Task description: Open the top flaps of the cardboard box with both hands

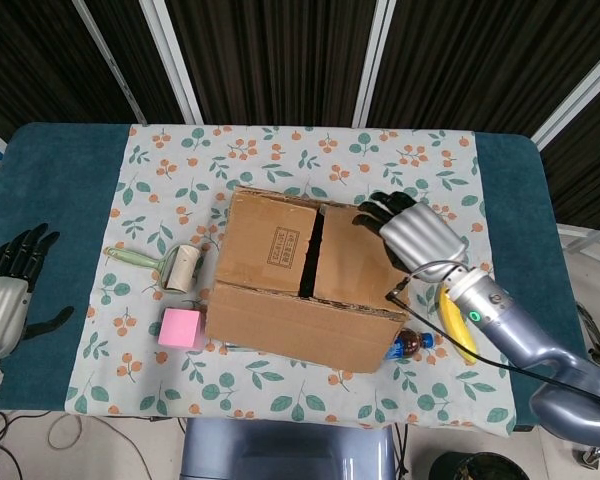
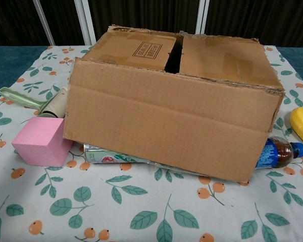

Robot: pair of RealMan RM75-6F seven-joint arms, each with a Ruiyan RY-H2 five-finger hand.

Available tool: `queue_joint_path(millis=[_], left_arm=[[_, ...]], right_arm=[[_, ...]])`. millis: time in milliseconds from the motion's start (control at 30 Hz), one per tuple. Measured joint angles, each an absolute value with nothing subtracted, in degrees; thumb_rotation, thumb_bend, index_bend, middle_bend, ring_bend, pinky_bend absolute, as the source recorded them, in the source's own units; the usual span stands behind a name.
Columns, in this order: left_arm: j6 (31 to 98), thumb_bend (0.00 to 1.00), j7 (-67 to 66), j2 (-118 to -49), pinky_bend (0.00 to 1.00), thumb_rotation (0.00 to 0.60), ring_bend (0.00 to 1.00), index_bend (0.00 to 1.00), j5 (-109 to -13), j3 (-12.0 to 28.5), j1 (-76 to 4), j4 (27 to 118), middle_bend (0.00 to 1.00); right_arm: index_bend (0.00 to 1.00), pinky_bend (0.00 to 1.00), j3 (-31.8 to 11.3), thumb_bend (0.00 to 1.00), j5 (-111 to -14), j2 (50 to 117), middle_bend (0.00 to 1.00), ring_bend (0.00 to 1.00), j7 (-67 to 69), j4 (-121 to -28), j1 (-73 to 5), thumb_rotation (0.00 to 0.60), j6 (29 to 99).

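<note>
Box (image 1: 308, 277) sits mid-frame on the counter (image 1: 60, 180), flaps closed with a dark gap between them. Right robot hand (image 1: 410, 233) is over the box's right flap, fingers partly curled, grasping nothing. Left robot hand (image 1: 8, 292) hangs released at the lower left edge, well apart from the box.

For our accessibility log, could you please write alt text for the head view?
A closed cardboard box sits on a floral cloth, the right robot hand partly curled above its right flap. The left robot hand waits open at the table's edge.
</note>
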State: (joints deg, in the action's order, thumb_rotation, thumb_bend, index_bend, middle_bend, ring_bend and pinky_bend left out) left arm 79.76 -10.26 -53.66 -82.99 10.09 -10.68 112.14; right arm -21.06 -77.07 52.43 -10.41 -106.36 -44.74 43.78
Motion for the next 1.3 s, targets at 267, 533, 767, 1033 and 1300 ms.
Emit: queue_joint_path(millis=[267,533,767,1033,1300], left_arm=[[79.19,0.16,-8.43,-53.07,0.11,0.600,0.01,0.00,-81.83,9.91,-11.26,112.08,0.00],[77.85,0.16,-7.08,-52.81,0.11,0.600,0.01,0.00,-80.63,9.38,-12.10,111.72,0.00],[78.00,0.16,-6.65,-52.65,0.11,0.600,0.01,0.00,-80.70,9.01,-12.37,112.03,0.00],[77.77,0.16,-6.28,-52.55,0.11,0.600,0.01,0.00,-80.71,8.53,-12.71,112.28,0.00],[77.27,0.16,-5.47,-52.32,0.11,0.600,0.01,0.00,-80.48,8.07,-13.08,112.60,0.00]], right_arm=[[0.30,0.23,-19.53,1.00,-72.40,60.92,0.24,0.17,-18.34,-101.58,-53.37,0.600,38.21],[0.33,0.23,-15.46,1.00,-67.49,66.33,0.25,0.17,-28.47,-95.54,-60.06,0.600,35.23],[0.33,0.23,-12.65,1.00,-67.67,66.82,0.25,0.17,-32.34,-93.29,-63.31,0.600,33.96],[0.34,0.23,-10.86,1.00,-69.31,65.64,0.25,0.17,-35.48,-92.36,-67.27,0.600,31.15],[0.36,0.23,-7.88,1.00,-70.63,64.64,0.27,0.17,-37.97,-92.45,-70.83,0.600,27.52]])
